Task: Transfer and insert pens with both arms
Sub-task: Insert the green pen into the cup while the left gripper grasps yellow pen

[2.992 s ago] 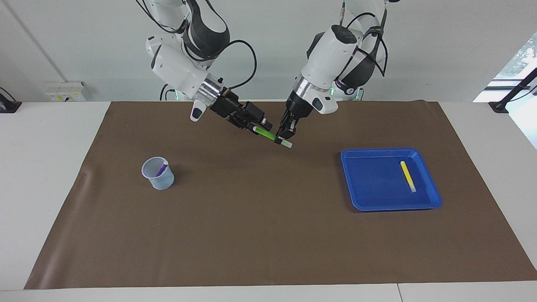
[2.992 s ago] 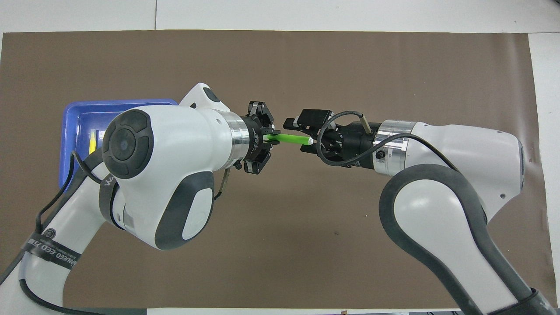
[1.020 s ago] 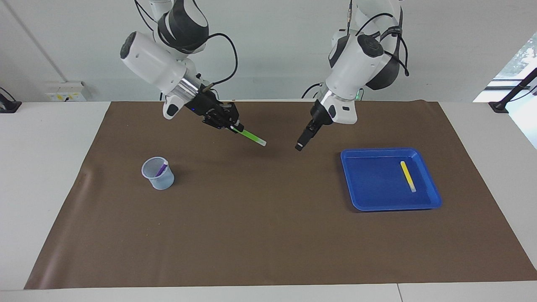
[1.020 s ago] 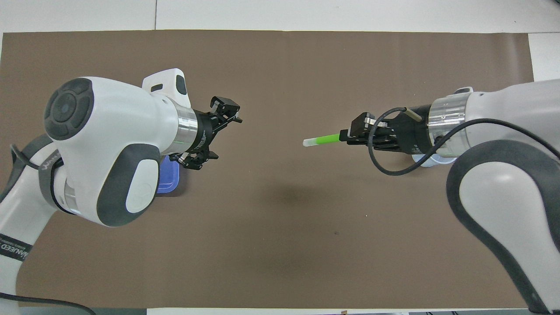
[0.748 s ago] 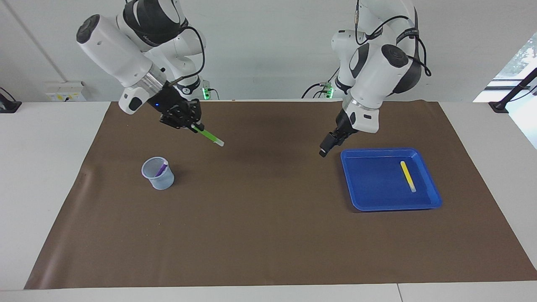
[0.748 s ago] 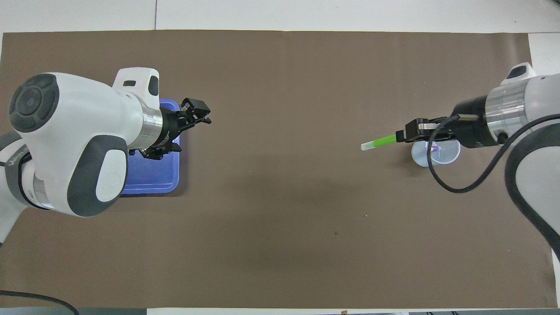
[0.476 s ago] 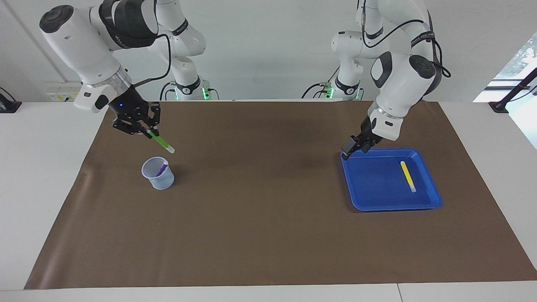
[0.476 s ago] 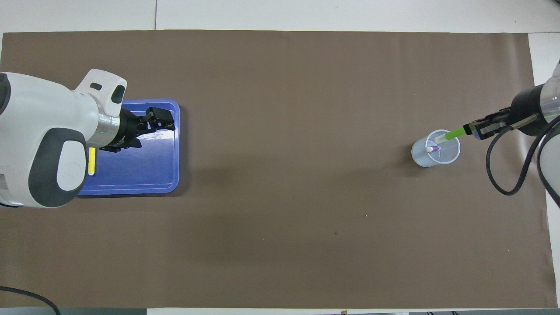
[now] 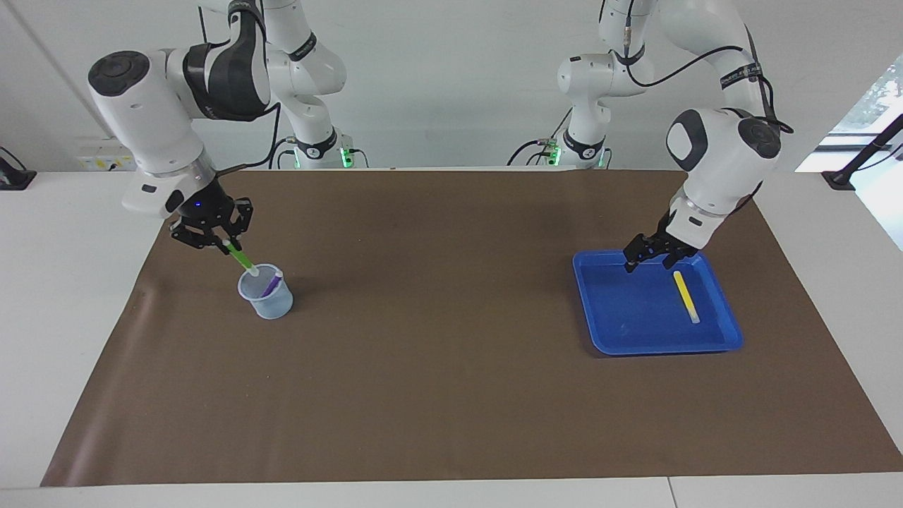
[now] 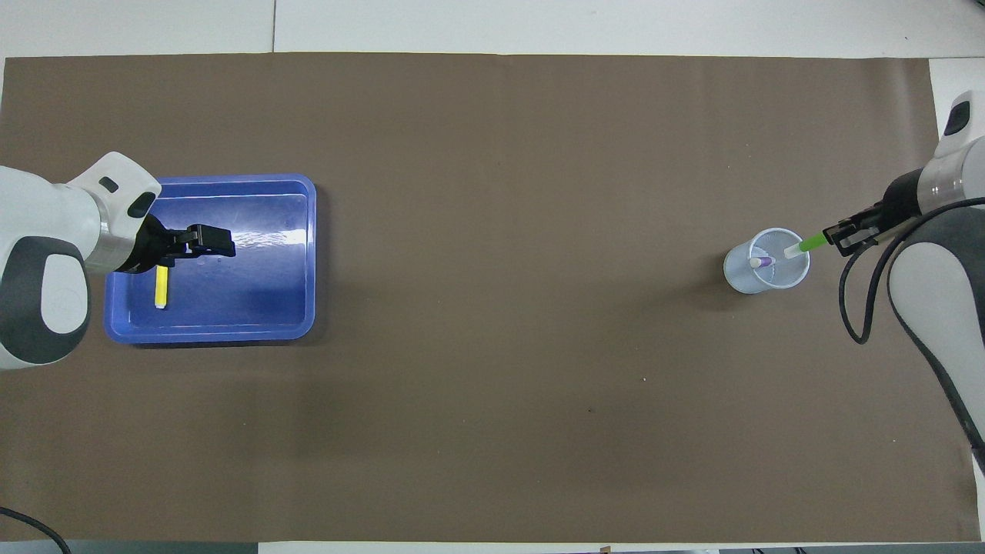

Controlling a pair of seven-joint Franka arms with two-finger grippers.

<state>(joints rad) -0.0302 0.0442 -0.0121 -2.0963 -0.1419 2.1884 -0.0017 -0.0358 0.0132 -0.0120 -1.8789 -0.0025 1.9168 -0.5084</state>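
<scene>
Green pen [image 9: 240,257] in right hand [image 9: 227,244]

A brown mat [image 9: 451,395] covers most of the white bench [image 9: 70,282]. On it, toward the left arm's end, sits a shallow blue tray [image 9: 621,331]. Toward the right arm's end stands a small translucent cup [image 9: 271,303], upright, well apart from the tray.
</scene>
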